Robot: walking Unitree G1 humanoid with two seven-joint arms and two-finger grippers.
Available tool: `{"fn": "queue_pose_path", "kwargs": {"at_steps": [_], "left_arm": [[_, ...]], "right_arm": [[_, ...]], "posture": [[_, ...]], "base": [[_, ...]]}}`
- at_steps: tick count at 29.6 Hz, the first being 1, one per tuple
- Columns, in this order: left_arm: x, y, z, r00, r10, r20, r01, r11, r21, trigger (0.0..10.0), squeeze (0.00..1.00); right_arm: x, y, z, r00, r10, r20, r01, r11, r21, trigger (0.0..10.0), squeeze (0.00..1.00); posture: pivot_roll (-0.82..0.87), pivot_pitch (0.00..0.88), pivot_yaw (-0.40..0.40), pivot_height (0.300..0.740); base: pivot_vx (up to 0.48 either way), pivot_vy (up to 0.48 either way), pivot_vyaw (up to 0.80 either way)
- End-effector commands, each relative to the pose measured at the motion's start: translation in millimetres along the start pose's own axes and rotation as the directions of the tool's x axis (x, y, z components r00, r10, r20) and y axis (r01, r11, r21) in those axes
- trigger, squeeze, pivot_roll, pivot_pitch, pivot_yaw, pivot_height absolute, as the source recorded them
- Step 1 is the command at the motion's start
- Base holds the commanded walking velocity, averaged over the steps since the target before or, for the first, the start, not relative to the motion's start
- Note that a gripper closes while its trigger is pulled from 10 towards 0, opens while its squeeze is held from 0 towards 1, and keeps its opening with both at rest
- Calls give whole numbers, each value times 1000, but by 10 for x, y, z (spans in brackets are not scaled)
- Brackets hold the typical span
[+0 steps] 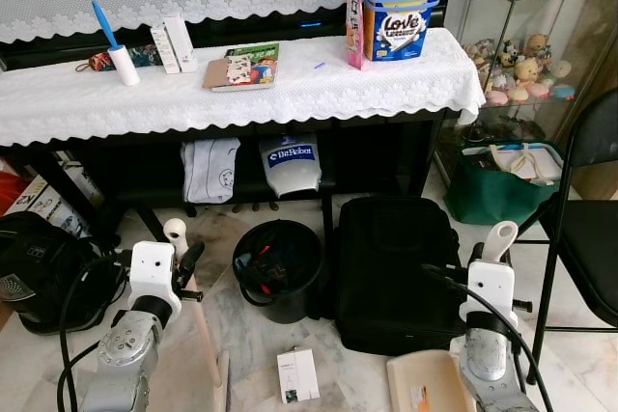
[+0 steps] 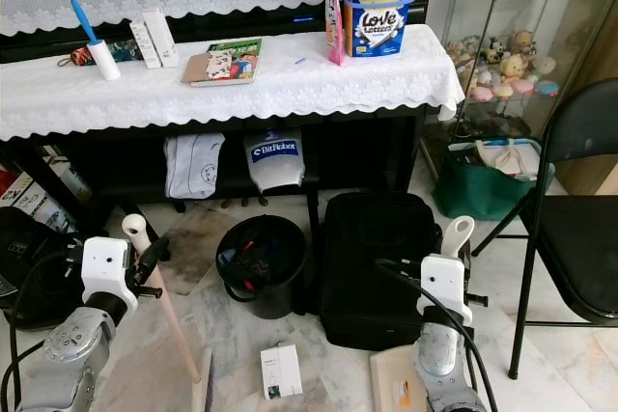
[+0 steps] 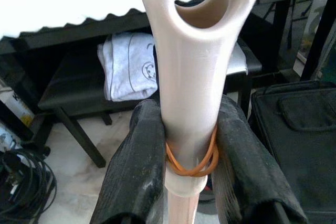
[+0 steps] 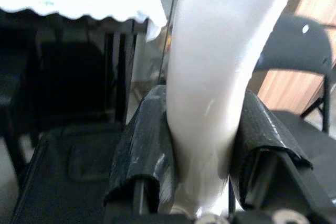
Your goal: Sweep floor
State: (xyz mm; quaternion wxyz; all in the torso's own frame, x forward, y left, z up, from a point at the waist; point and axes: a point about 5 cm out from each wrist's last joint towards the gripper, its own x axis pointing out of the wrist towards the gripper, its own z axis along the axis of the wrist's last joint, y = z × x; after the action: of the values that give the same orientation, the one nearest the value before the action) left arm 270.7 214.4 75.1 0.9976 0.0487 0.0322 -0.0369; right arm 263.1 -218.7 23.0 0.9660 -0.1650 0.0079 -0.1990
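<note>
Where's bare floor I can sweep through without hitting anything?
Bare marble runs between the black round bin and the dark helmet, and beside the small white box. Crowded rightward: black soft bag, green tote, black folding chair.

On the marble floor (image 1: 246,354) stand a black bin (image 1: 278,267), a black bag (image 1: 396,272) and a small white box (image 1: 297,374).

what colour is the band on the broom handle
Orange band, clearest in the left wrist view.
</note>
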Motion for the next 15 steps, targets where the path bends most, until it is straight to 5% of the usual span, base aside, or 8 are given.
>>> {"fn": "queue_pose_path", "kwargs": {"at_steps": [1, 5, 12, 15], "left_arm": [[-12, 66, 65, 1000, 12, 18, -12, 1000, 19, 10000, 0], [-16, 67, 61, 1000, 3, 10, -3, 1000, 21, 10000, 0], [-15, 52, 40, 1000, -23, -20, 24, 1000, 17, 10000, 0], [-10, 40, 25, 999, -35, -32, 35, 999, 14, 10000, 0]], "right_arm": [[-99, 37, -143, 995, 17, -98, -15, 1000, 20, 10000, 0], [-235, 64, -336, 968, 17, -251, 5, 996, 88, 10000, 0], [-272, 80, -433, 936, 30, -351, 15, 992, 125, 10000, 0], [-280, 89, -522, 884, 53, -464, 39, 982, 187, 10000, 0]], "posture": [[155, 0, 120, 740], [158, 1, 121, 740], [157, 0, 122, 740], [153, 0, 119, 740]], "base": [[0, 0, 0], [0, 0, 0], [0, 0, 0], [0, 0, 0]]}}
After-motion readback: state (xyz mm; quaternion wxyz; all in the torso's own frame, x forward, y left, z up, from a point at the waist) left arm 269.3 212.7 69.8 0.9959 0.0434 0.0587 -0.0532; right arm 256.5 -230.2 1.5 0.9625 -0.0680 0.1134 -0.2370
